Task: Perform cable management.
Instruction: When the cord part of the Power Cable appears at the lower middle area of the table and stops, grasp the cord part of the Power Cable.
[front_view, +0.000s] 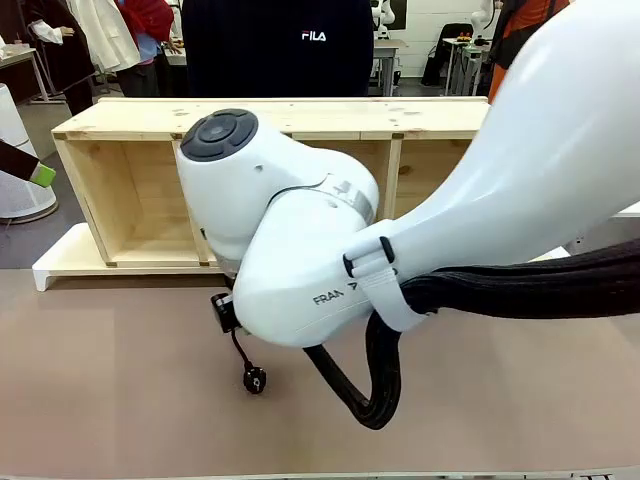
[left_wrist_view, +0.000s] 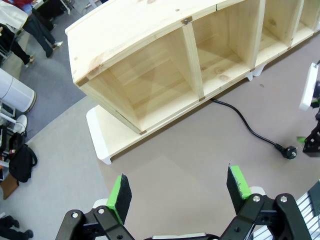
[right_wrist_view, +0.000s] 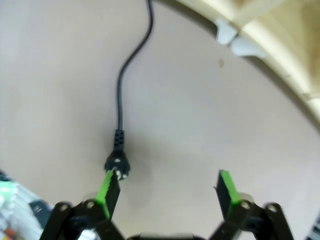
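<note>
Cable (right_wrist_view: 120, 100) runs down the upper left of the right wrist view, from the top edge to its chunky plug (right_wrist_view: 117, 162). The plug lies on the bench (right_wrist_view: 200, 100) right at the tip of the picture-left one of the right fingers (right_wrist_view: 109, 192); whether pad and plug touch I cannot tell. The right fingers stand spread wide, green pads well apart, gripping nothing, with bare bench between them. In the front view the plug (front_view: 255, 380) lies low and left of centre on the bench (front_view: 120, 380). Its thin cord rises from there and passes out of sight under the big white right arm (front_view: 330, 240), which covers the middle of the frame, a thick braided hose (front_view: 480, 285) looping beneath it. Behind stands the wooden shelf (front_view: 300, 115), open compartments facing the camera, on a white base (front_view: 60, 265), and a person in a dark top (front_view: 300, 40) stands at the far side. At the bottom of the left wrist view the left fingers (left_wrist_view: 120, 197) are likewise wide open and hold nothing, well apart from the cable (left_wrist_view: 250, 127). There the cable comes out at the foot of the shelf (left_wrist_view: 125, 30) near a divider and curves toward the right edge, ending in the plug (left_wrist_view: 289, 151).
</note>
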